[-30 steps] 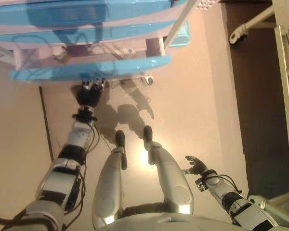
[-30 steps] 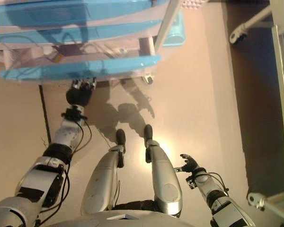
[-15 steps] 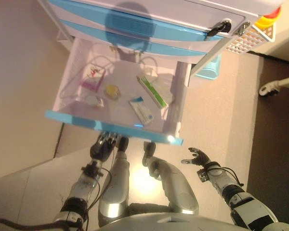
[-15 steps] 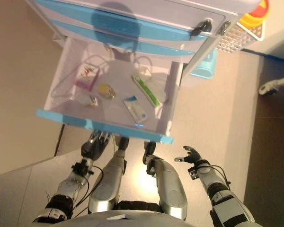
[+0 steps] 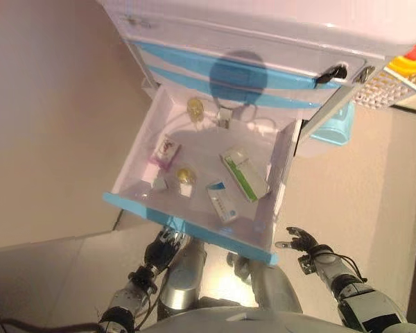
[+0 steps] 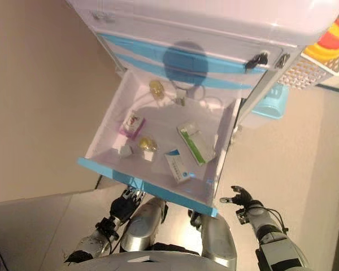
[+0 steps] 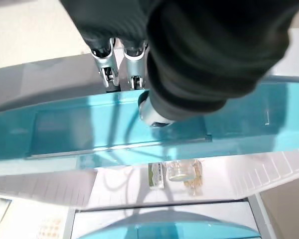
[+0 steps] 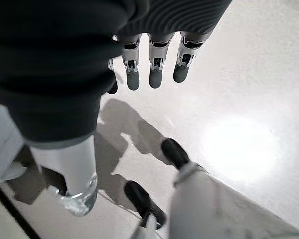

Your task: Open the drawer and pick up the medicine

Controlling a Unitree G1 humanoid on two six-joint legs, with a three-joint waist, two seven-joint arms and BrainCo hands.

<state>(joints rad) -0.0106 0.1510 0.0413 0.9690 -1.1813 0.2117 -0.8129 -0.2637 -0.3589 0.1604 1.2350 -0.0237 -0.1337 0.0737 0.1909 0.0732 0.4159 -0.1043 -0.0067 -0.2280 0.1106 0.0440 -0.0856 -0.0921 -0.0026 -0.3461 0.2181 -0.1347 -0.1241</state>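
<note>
Silver-grey arms — dark ribbed wrist covers, silver fingers (image 8: pixel 155 59) dark-tipped.

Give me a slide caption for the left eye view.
Drawer pulled open, medicine boxes inside; left hand at its front.

White drawer (image 5: pixel 168 114) with blue front, holding a green-striped white box (image 5: pixel 244 175)

Both eye views look steeply down from the robot's head onto the pulled-out white drawer with a light-blue front (image 5: pixel 187 227), sharing nearly the whole scene. The left wrist view sits very close above that blue front, facing down over it into the drawer. The right wrist view faces the pale glossy floor (image 8: pixel 249 84), away from the drawer.
</note>
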